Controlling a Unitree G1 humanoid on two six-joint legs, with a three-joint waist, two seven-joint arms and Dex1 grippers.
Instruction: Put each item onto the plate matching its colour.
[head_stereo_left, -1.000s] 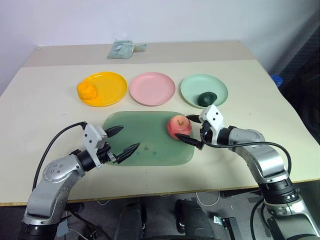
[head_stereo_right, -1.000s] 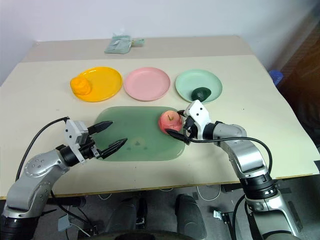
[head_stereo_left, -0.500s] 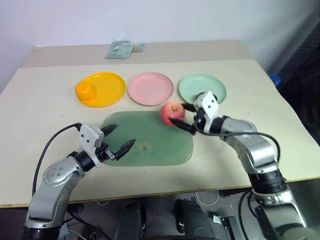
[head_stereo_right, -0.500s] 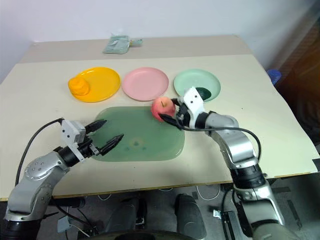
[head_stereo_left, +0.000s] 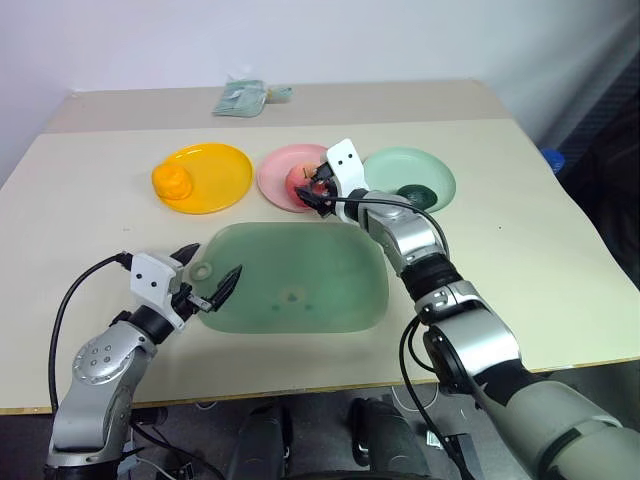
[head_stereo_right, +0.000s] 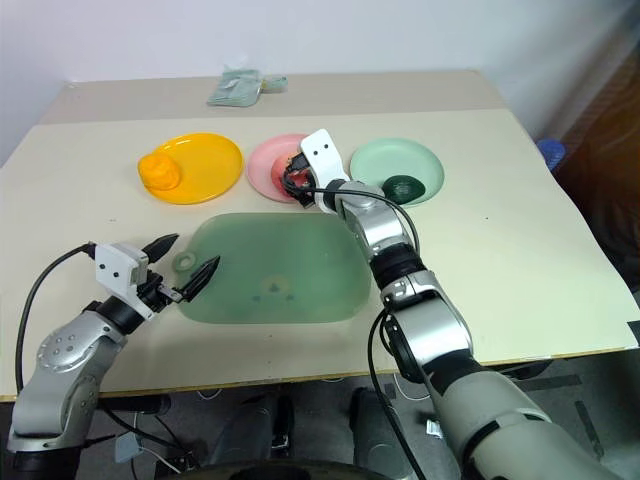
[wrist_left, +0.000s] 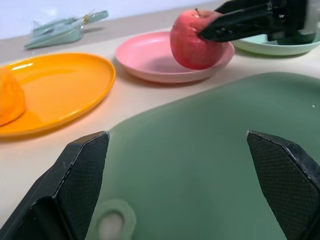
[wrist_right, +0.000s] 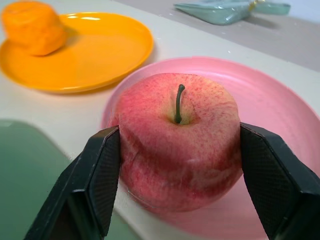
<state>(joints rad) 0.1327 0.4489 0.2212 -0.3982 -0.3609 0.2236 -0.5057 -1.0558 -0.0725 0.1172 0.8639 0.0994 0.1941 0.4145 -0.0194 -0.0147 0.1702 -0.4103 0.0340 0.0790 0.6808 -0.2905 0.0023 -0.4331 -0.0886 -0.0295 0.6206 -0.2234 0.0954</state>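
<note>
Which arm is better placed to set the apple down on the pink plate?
Right. The right gripper is shut on the apple over the pink plate; the left gripper hovers open at the green board.

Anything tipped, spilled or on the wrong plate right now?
Nothing stands out. The lumpy orange fruit sits on the yellow-orange plate, the dark green avocado on the mint plate, and the right gripper holds the pinkish-red apple over the pink plate.
</note>
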